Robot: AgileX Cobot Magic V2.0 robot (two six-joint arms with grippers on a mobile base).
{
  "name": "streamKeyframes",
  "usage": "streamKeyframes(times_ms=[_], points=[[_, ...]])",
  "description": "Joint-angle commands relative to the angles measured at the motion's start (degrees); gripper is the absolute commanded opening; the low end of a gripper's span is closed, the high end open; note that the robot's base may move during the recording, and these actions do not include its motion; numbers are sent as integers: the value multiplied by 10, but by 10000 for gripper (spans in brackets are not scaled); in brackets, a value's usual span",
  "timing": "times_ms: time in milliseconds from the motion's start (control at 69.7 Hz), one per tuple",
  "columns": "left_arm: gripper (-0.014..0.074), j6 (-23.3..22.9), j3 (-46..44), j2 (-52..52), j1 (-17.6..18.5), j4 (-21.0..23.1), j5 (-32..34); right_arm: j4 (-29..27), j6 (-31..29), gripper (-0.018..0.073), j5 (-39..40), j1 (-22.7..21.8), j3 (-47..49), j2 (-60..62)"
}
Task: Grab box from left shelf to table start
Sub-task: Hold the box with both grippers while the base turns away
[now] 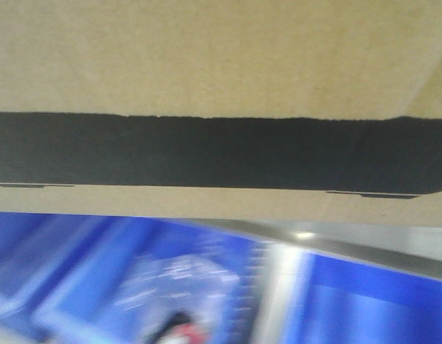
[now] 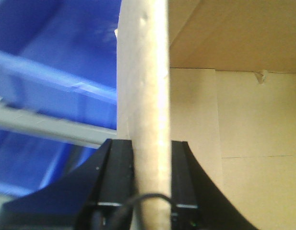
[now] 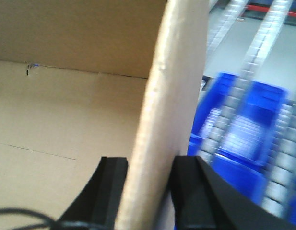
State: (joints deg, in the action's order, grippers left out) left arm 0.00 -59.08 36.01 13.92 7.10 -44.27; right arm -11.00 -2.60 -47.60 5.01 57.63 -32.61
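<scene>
Box point(image 1: 221, 64) across top of front view; bins point(image 1: 135, 287) and shelf rail point(image 1: 364, 247) below it. Left gripper point(image 2: 150, 163) astride box wall, bins left of wall. Right gripper point(image 3: 148, 175) astride opposite wall, bins right.

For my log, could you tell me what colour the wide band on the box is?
Black band on the brown box, clearest in front-facing view.

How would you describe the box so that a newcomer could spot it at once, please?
Above the blue bins, the box fills the front view's upper half. It is brown cardboard with a wide black band; its neighbours are blue plastic.
</scene>
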Motion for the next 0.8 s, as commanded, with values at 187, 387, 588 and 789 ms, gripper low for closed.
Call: streamKeyframes(times_ms=[187,387,588,789], points=[[-104,0,-23,-6,9,80,84,-23,-15,57,82,1,21,-4],[-104,0,-23,-6,9,81,84,-23,-15,57,82,1,21,-4],[-104,0,-23,-6,9,81,84,-23,-15,57,82,1,21,-4],[-104,0,-23,-6,9,81,84,-23,-15,57,82,1,21,-4]])
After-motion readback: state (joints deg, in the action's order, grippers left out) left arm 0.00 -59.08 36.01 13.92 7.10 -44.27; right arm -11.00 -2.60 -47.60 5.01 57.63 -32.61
